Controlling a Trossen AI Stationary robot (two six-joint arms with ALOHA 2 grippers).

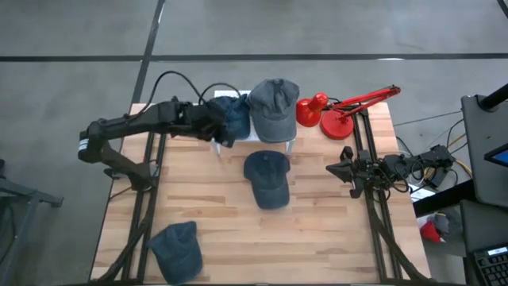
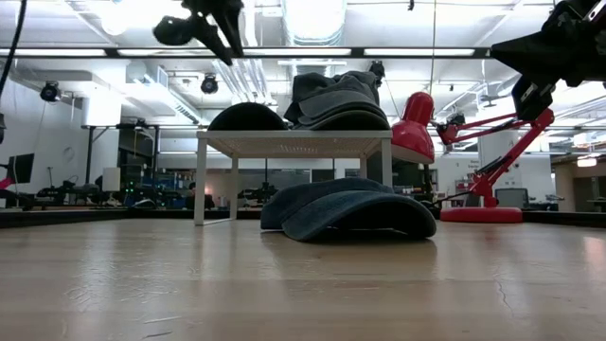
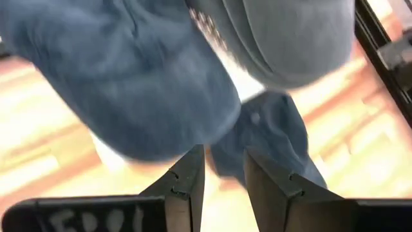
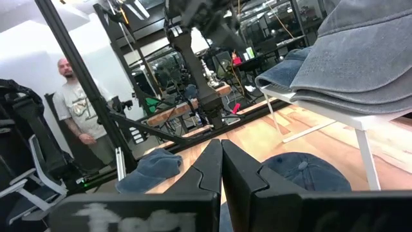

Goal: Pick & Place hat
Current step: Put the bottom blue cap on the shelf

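High overhead; low tabletop-level; wrists close; all share white stand (image 1: 252, 137).

A wooden surface (image 1: 333, 230) is carrying two denim hats (image 1: 267, 179) (image 1: 176, 248), a white stand (image 1: 270, 137) and a red lamp (image 1: 337, 121).

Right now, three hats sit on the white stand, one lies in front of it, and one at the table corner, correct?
Correct. The high view shows three hats on the white stand: a blue hat and two stacked grey hats. The rest holds: one hat in front, another hat at the corner.

We see five blue-grey hats: three (image 1: 274, 107) (image 1: 232, 114) on the white stand (image 1: 290, 143), one (image 1: 267, 179) mid-table, one (image 1: 178, 249) at the near edge.
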